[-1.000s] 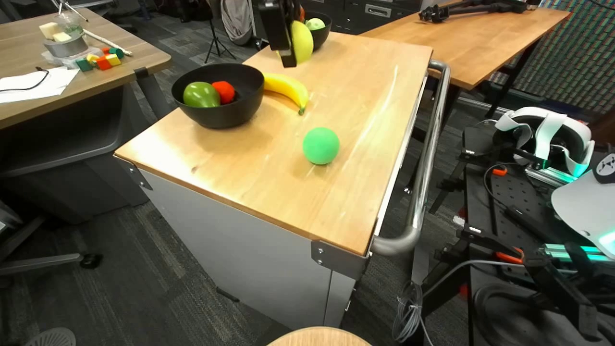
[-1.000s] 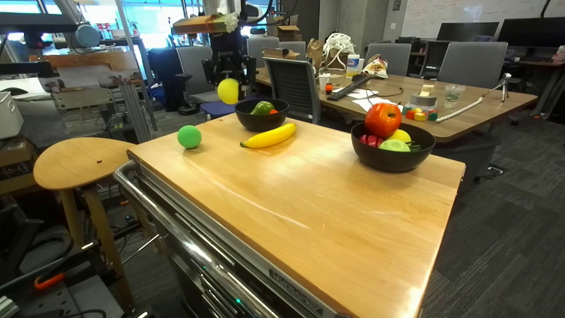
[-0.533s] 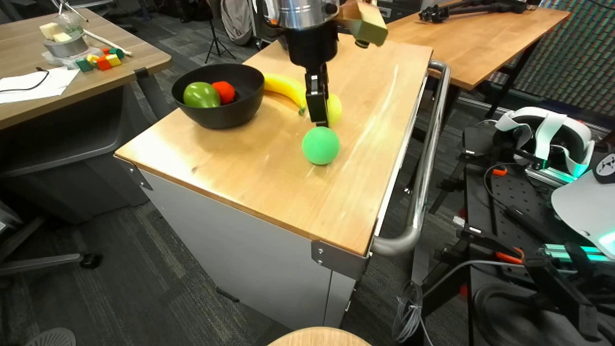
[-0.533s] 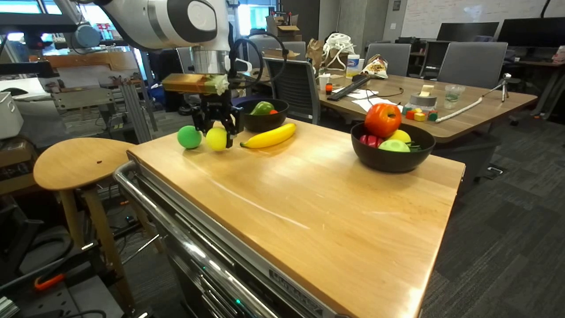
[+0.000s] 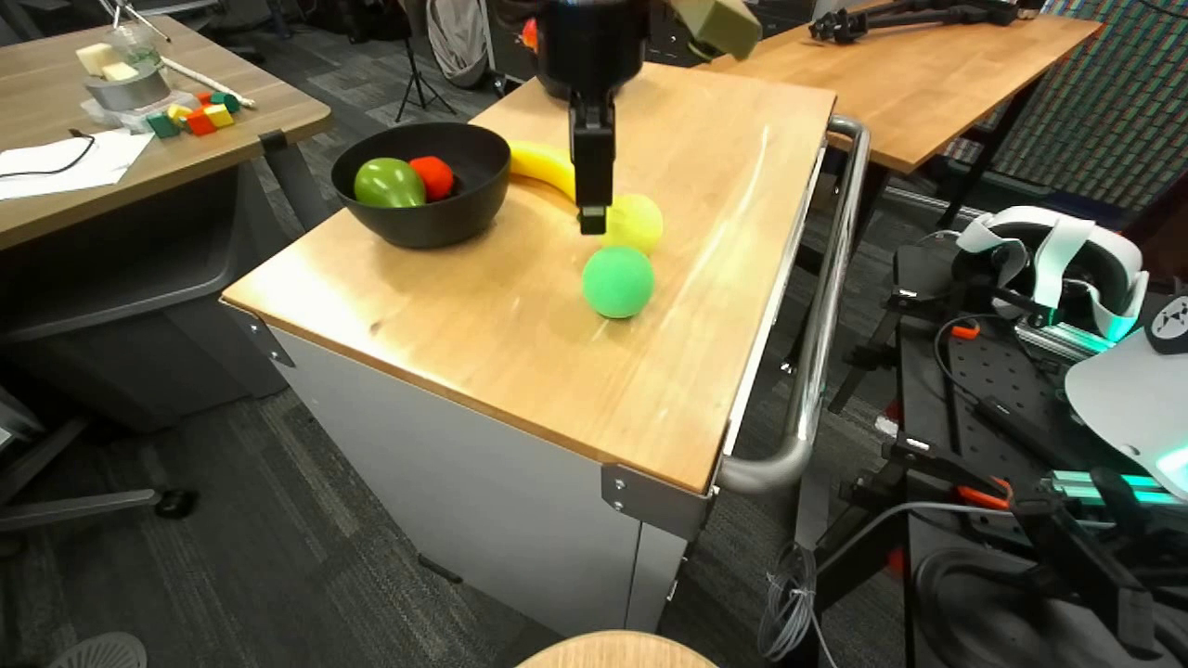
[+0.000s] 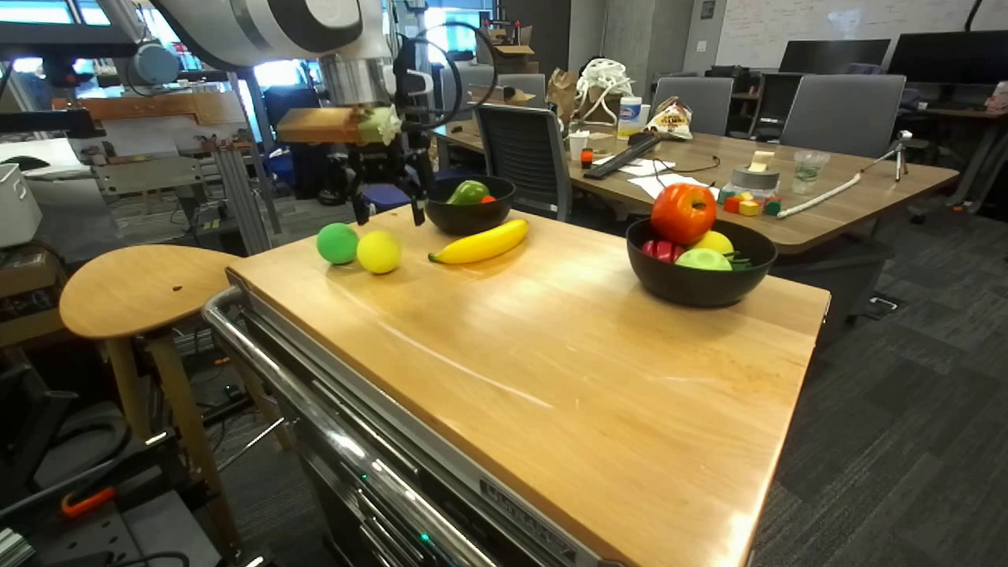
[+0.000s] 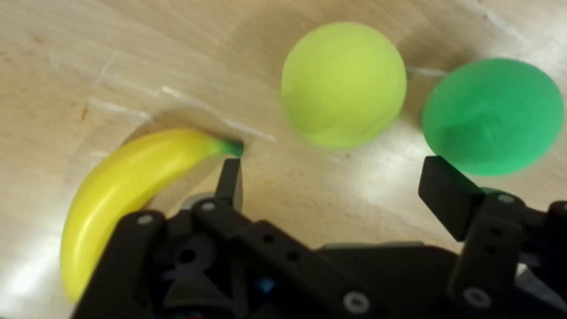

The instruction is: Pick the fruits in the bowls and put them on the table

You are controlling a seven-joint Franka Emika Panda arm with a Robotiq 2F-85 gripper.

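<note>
Wrist view, and the gripper [image 7: 334, 186] is hovering, spread wide, holding nothing; the yellow ball [image 7: 343, 85] is lying between banana [image 7: 126, 184] and green ball [image 7: 494, 116]. In both exterior views, all three are resting on the tabletop [image 5: 520, 353], a green fruit [image 5: 390, 184] sitting in a black bowl [image 5: 422, 228].

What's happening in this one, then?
A robot arm hangs over a table, its gripper open and empty. A yellow round fruit rests on the tabletop outside the jaws, with a green one beside it, not touching, and a banana nearby. One black bowl holds several fruits, a red-orange one on top; another bowl holds a green fruit and a red one. So emptying the bowls looks unfinished.
</note>
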